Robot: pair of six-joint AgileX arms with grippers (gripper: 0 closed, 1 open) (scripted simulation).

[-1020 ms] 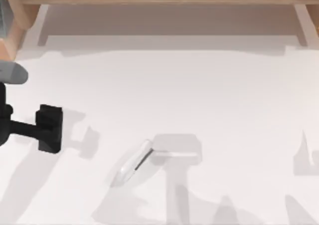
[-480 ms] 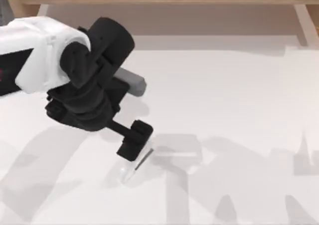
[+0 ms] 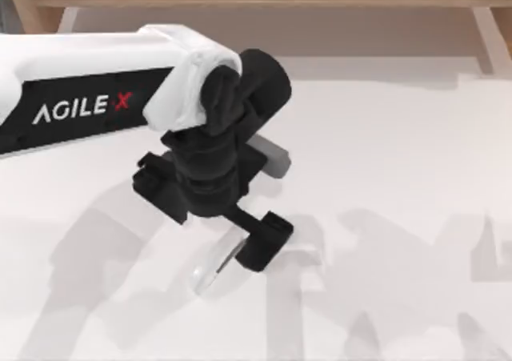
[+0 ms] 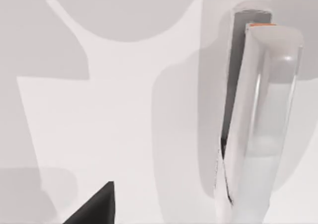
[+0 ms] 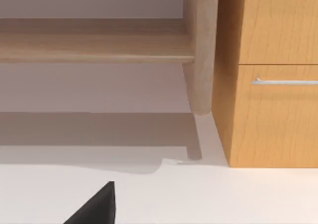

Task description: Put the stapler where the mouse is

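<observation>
Since half a second ago the left arm has swung further out over the pale white counter [image 3: 400, 137], carrying its black left claw [image 3: 258, 242] toward the right, so that the claw now hangs over the upper end of the stapler instead of beside it. The arm's white casing with white and red lettering on a black panel spans the left part of the top view, and its black wrist sits just behind the claw. A light wooden cabinet with a metal drawer handle [image 5: 268, 75] and a wooden shelf rail stand at the far edge of the counter in the right wrist view. The small white elongated stapler with a dark grey seam [image 3: 213, 268] lies flat on the counter directly under and slightly left of the claw, its lower end sticking out free; in the left wrist view it [image 4: 258, 119] runs lengthwise close below the camera. Whether the claw's fingers are spread or closed cannot be told.
</observation>
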